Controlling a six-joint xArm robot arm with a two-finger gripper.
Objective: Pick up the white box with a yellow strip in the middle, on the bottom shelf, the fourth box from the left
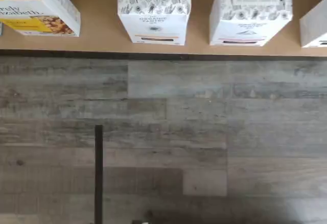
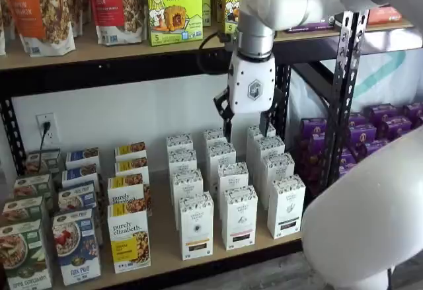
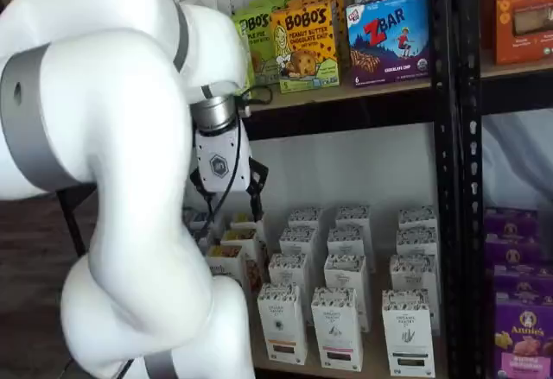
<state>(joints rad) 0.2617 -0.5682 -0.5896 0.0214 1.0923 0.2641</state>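
Observation:
The white box with a yellow strip stands at the front edge of the bottom shelf, between a yellow granola box and a white box with a pink strip. It shows in both shelf views, at the head of a row of like boxes. My gripper hangs with its fingertips about level with the tops of the back boxes, under the upper shelf, with a plain gap between its black fingers and nothing in them. It also shows in a shelf view, up and to the right of the box.
Black shelf uprights stand to the right. Purple boxes fill the neighbouring shelf. Bobo's boxes sit on the upper shelf. Granola and cereal boxes stand at the left. Wood-look floor lies below the shelf edge.

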